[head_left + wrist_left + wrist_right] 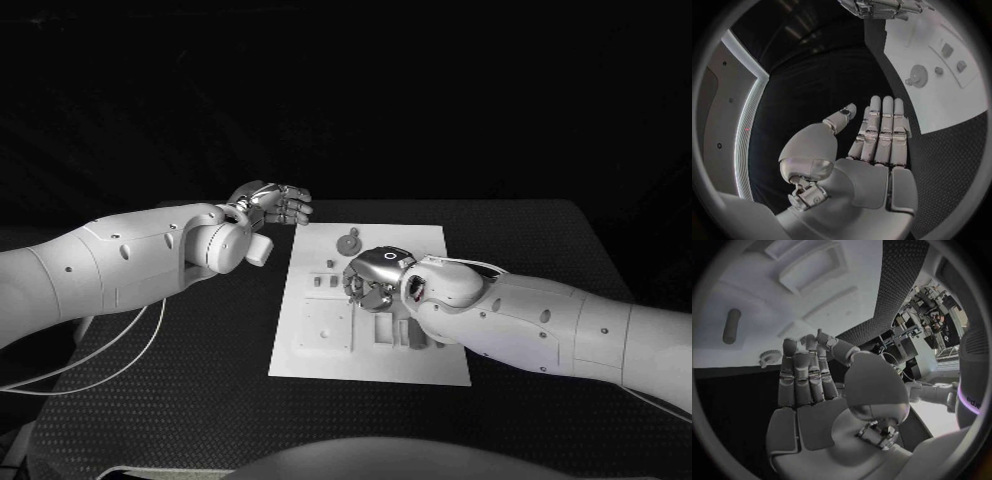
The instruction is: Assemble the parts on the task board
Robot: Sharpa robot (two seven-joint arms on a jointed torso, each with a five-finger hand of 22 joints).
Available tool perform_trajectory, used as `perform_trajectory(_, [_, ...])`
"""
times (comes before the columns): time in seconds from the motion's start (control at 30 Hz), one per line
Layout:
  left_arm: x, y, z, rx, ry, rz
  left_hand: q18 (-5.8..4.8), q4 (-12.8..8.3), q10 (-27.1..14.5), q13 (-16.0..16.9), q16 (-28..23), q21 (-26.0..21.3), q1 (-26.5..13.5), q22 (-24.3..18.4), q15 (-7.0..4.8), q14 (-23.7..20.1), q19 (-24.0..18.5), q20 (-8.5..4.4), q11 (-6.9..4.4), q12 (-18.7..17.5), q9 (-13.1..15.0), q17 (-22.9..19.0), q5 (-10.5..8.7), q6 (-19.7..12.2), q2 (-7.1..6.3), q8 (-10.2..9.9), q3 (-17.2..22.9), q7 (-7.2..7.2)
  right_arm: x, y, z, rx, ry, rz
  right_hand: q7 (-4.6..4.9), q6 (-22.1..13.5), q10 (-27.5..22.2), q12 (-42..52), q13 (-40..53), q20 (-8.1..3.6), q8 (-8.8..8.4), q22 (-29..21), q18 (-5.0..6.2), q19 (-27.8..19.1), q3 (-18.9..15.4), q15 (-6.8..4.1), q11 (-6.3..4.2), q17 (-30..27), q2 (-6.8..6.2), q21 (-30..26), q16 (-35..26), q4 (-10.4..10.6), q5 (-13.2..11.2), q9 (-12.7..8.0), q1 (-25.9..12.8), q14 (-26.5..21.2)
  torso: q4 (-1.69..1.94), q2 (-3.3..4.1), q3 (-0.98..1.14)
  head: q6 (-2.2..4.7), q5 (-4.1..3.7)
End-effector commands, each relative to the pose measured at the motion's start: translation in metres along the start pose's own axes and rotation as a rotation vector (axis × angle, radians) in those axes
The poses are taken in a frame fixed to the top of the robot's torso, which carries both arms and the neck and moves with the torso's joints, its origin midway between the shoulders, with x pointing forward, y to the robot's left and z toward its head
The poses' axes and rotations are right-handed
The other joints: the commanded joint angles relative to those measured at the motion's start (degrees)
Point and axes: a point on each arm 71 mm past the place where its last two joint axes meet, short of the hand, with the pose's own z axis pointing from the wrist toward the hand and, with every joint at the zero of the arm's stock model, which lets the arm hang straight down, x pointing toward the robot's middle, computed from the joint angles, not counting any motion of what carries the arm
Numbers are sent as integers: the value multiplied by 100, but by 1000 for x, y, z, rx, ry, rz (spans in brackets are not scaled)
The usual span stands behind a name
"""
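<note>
The task board [372, 345] lies mid-table. The left hand [273, 204] hovers off its far corner, fingers extended, empty. The right hand [374, 277] is over the board; its grip apparently empty, cannot be confirmed.

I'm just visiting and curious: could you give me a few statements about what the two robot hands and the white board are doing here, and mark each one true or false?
1. The right hand is over the task board. True.
2. The left hand rests on the board. False: it is off the board, beside its far left corner.
3. The left hand holds a part. False: the left wrist view shows its fingers straight, with nothing in them.
4. A round gear-like part sits on the board beyond the right hand. True.
</note>
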Motion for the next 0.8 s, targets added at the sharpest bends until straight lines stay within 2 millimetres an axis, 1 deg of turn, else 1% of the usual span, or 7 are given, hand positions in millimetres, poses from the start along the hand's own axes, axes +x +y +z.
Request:
perform_trajectory(0.03, [2,-3,0,23,2,-3,-21,-45,9,6,-18,27,41,8,-13,33,32,-13,-13,26,8,6,22,46,-6,33,4,8,0,5,2,1,-12,-109,-2,34,41,14,77,-12,23,112,70,36,31,-75,-8,5,-42,40,-36,-7,7,15,-5,123,-8,-1,3,-22,27])
perform_trajectory(0.33, [6,-4,1,29,21,13,-24,-47,5,8,-23,26,41,10,-11,33,30,-12,-12,23,7,7,22,50,-19,33,0,6,2,20,8,-27,-7,-139,-7,50,54,14,91,-19,19,111,70,53,39,-81,-13,8,-62,49,-41,-5,7,25,-5,146,-2,1,7,-52,30])
perform_trajectory(0.4, [7,-4,1,30,25,15,-24,-47,5,9,-24,26,41,10,-11,33,30,-12,-12,22,6,7,22,50,-21,34,-1,6,4,24,9,-34,-2,-144,-7,52,55,14,93,-20,18,111,70,56,40,-82,-14,8,-64,50,-42,-5,7,26,-6,149,1,1,3,-63,30])
perform_trajectory(0.6, [9,-4,1,31,31,16,-25,-47,4,10,-26,26,42,11,-11,33,30,-13,-11,22,6,7,22,53,-26,34,-1,5,5,27,12,-39,5,-149,-9,55,58,12,97,-22,15,111,70,60,43,-83,-15,9,-67,52,-45,-5,7,29,-6,155,-2,1,2,-86,58])
perform_trajectory(0.73, [11,-5,1,35,37,19,-26,-46,4,11,-27,25,41,12,-10,33,30,-13,-11,21,6,8,22,55,-30,35,-3,5,7,30,13,-46,13,-149,-9,57,59,12,99,-23,13,110,70,62,43,-84,-16,9,-69,53,-47,-4,6,30,-9,158,-2,1,-1,-98,51])
perform_trajectory(0.8, [12,-5,1,36,41,20,-26,-46,4,11,-28,25,40,13,-10,33,30,-13,-11,21,5,8,22,55,-32,35,-4,5,10,30,13,-45,19,-149,-9,58,60,11,100,-23,13,110,70,63,44,-84,-16,9,-69,53,-47,-4,6,31,-9,160,-2,1,2,-104,51])
